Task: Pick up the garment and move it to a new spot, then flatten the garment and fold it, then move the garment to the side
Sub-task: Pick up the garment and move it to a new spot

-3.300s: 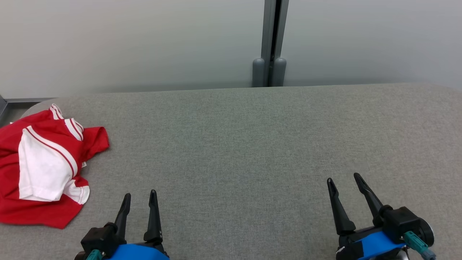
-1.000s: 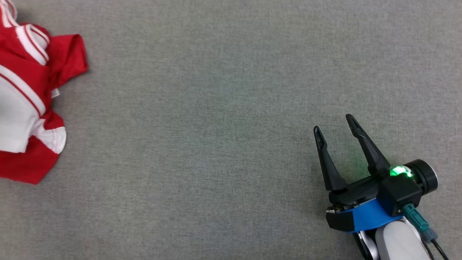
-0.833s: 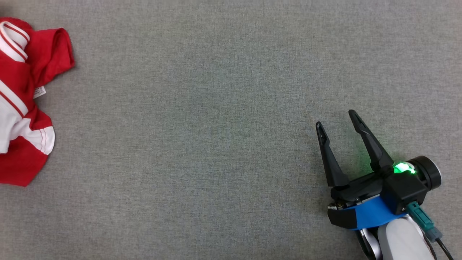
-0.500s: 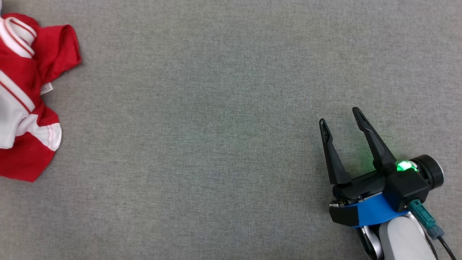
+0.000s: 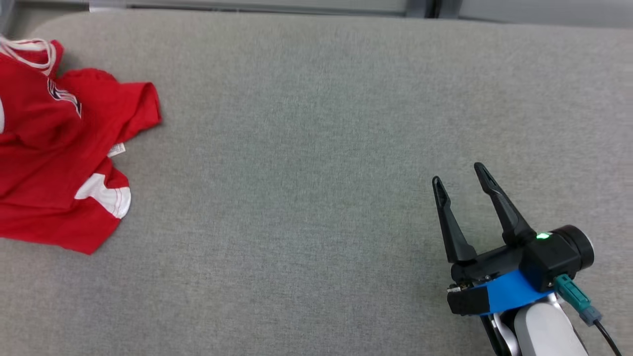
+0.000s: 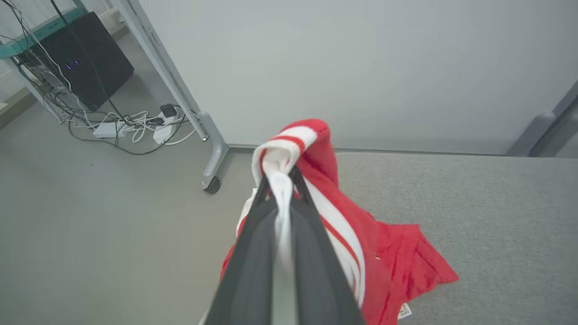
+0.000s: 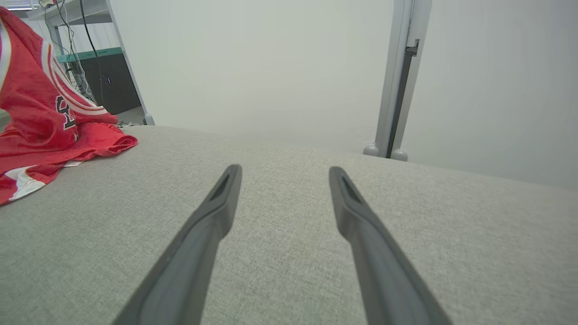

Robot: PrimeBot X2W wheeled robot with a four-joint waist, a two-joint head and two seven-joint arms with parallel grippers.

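Head view, garment: a red-and-white sports jersey of thin knit cloth point(image 5: 54, 163) lies crumpled at the far left of the grey fabric-covered table point(image 5: 296, 148) and runs off the picture's left edge.
Head view, right gripper point(image 5: 458, 174): low at the right, well apart from the jersey, fingers spread wide and holding nothing.
Left wrist view, left gripper point(image 6: 281, 177): fingers pressed together on a white ribbed trim band point(image 6: 282, 149) with a red stripe. The band loops over the tips and the rest of the jersey hangs down to the table's corner.
Left wrist view, handling: judged light, soft and limp. It should drape and swing rather than keep a shape, and nothing about it looks fragile.
Right wrist view, garment: upper left, rising off the table, with its lower folds resting on the surface.
Right wrist view, where to hold: the stitched trim looks a sound pinch point, less likely to slip than smooth body cloth. Flattening would probably want a second hold at an opposite hem or shoulder.
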